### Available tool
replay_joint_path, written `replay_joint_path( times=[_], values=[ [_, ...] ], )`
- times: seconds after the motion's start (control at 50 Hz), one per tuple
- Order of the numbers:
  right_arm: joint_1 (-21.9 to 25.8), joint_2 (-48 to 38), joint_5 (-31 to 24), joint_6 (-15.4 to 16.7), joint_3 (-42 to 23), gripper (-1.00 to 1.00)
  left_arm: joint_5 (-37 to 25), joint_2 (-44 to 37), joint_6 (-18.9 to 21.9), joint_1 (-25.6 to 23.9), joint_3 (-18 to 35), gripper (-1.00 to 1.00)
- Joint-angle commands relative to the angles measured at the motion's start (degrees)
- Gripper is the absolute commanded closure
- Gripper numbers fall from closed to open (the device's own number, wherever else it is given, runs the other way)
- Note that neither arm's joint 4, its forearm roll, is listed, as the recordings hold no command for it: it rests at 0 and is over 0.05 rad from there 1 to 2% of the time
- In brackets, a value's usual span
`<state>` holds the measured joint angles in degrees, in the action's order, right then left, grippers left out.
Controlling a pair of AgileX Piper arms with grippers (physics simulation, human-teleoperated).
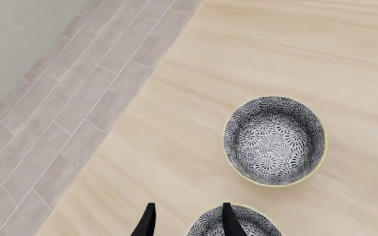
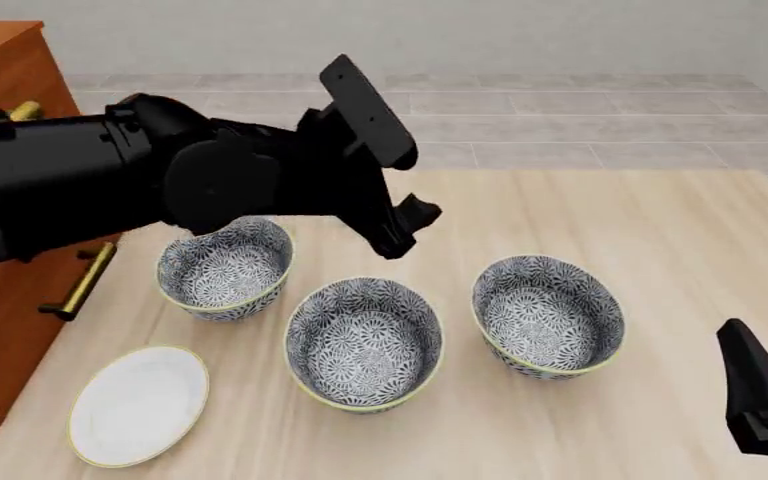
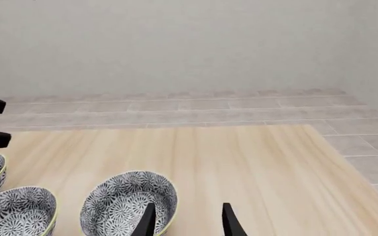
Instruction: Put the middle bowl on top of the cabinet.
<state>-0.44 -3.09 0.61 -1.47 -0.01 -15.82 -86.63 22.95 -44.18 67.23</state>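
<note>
1. Three patterned bowls sit in a row in the lower middle of the front view. The middle bowl (image 2: 364, 343) is the one to move. It sits flat on the table (image 2: 678, 220), untouched, with the left bowl (image 2: 224, 267) and the right bowl (image 2: 547, 315) each just beside it.

2. The cabinet (image 2: 4, 70) stands at the far left edge of the frame. A large part of it shows, from the upper left corner down to near the bottom.

3. I think the job is at its first step: reaching for the bowl. Nothing has been picked up yet.

4. The left gripper (image 2: 404, 228) hangs in the air above and behind the middle bowl. Its fingers are apart and hold nothing.

5. The right gripper (image 3: 185, 221) is low in the bottom right corner of the front view. Its fingers are apart too, and empty.

6. Next, I think the left gripper needs to come down so one finger goes inside the rim of the middle bowl and one outside. It must not bump the other bowls.

7. A white plate (image 2: 139, 403) lies at the lower left, near the cabinet.

8. I see no words, labels or brand names anywhere.
</note>
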Motion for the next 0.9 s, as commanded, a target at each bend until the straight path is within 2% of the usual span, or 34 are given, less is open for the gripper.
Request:
replay_joint_path(
  times=[0.02, 0.3, 0.62, 0.9],
  values=[
    [-0.3, -0.2, 0.2, -0.2, 0.0, -1.0, -2.5, -4.8, 0.4, -2.0, 4.8, -1.0],
    [-0.5, -0.8, 0.7, -0.2, 0.0, -1.0, -6.4, -9.4, -0.1, -3.5, 11.3, -1.0],
    [-0.6, 0.8, -1.0, -0.5, 0.0, -1.0, -8.9, -14.3, 0.8, -5.2, 14.8, -1.0],
    [-0.5, -1.5, 1.2, -0.6, 0.0, -1.0, -9.5, -18.2, 2.1, -3.2, 18.2, -1.0]
  ],
)
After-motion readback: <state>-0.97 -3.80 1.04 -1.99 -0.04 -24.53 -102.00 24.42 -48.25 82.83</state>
